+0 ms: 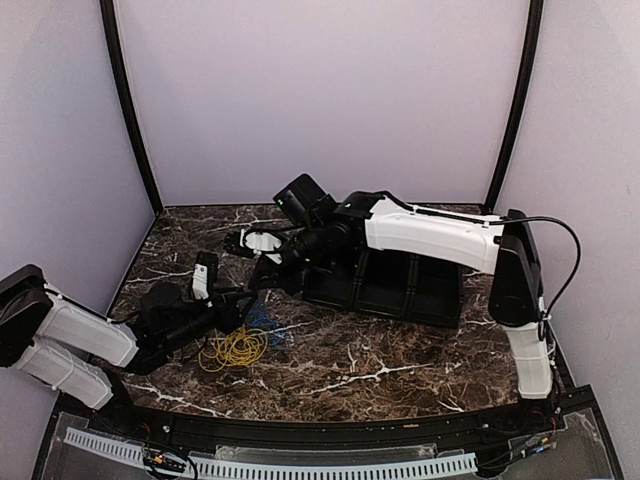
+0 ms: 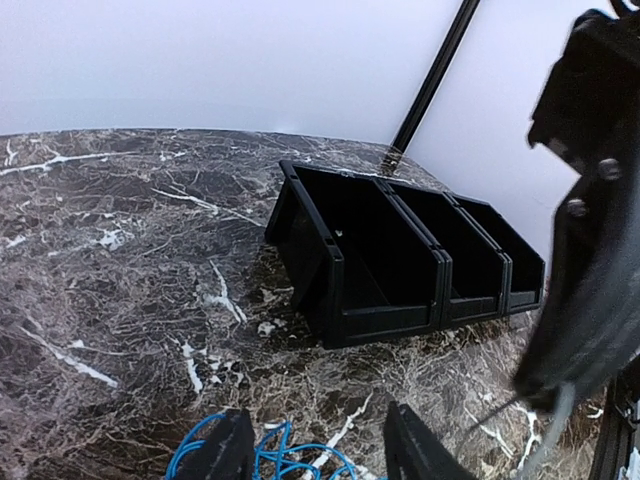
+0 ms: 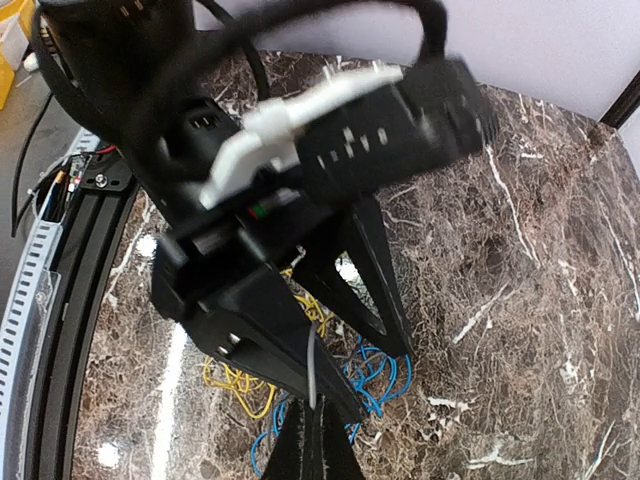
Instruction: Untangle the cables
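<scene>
A blue cable (image 1: 262,325) and a yellow cable (image 1: 232,348) lie in loose coils on the marble table, left of centre. My left gripper (image 1: 243,302) is open and low over the blue cable. In the left wrist view the left gripper (image 2: 320,455) has blue loops (image 2: 284,454) between its fingers. My right gripper (image 1: 268,282) hangs just above and beside it. In the right wrist view the right gripper (image 3: 311,408) is shut on a thin dark grey cable (image 3: 312,365) that rises from the pile. Blue (image 3: 381,381) and yellow (image 3: 236,383) coils lie below.
A black three-compartment tray (image 1: 385,305) stands on the table right of the cables, under the right arm; it also shows in the left wrist view (image 2: 390,320). The two grippers are very close together. The table's front rail (image 3: 60,300) runs along the near edge.
</scene>
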You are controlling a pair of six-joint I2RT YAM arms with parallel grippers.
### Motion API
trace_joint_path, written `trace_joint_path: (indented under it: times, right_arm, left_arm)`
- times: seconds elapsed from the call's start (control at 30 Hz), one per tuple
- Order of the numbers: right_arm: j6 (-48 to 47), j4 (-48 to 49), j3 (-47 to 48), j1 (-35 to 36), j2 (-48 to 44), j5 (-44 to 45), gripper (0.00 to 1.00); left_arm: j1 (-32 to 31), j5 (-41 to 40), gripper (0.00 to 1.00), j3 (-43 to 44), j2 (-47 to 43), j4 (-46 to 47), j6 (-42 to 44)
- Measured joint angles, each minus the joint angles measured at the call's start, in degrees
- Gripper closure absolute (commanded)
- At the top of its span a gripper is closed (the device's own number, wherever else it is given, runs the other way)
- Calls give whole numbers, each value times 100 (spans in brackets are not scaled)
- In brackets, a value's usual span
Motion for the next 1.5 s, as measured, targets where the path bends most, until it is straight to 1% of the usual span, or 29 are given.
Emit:
trace_joint_path:
  times: [0.13,0.23,0.37,0.47,0.57,0.7,0.93,1.03,1.1,1.2,1.33,1.5]
  right_arm:
    - [-2,-90,0,0,-245,-173,100]
    - [-20,-208,37,0,-579,-345,100]
    - [-79,-297,232,0,-1021,-417,100]
    - [-138,-317,422,-9,-1285,-420,100]
    - [-199,-330,566,-87,-1521,-433,100]
    - [-238,-393,706,-345,-1720,-437,100]
    - [-238,-472,826,-1309,-2240,-439,100]
    - [-234,-446,796,-1709,-2570,-435,100]
    - [-223,-352,575,-1906,-2868,-439,100]
    - [-219,-216,98,-2070,-3244,-448,100]
    - [-219,-26,-861,-2267,-3613,-450,100]
    - [-192,153,-2096,-2649,-3877,-367,100]
  left_arm:
    - [-2,-70,66,136,887,599,-55]
    - [-13,-188,68,188,1360,872,-138]
    - [-15,-310,71,293,1836,1001,-275]
    - [-15,-348,77,417,2116,1005,-413]
    - [-15,-352,81,498,2310,990,-533]
    - [-17,-514,83,468,2409,957,-704]
    - [-15,-669,82,313,2428,916,-920]
    - [-15,-664,79,214,2428,929,-964]
    - [-15,-623,75,181,2428,925,-970]
    - [-15,-498,60,212,2356,809,-962]
    - [-22,-302,49,610,1829,-33,-951]
    - [-26,-291,41,1351,960,-1193,-890]
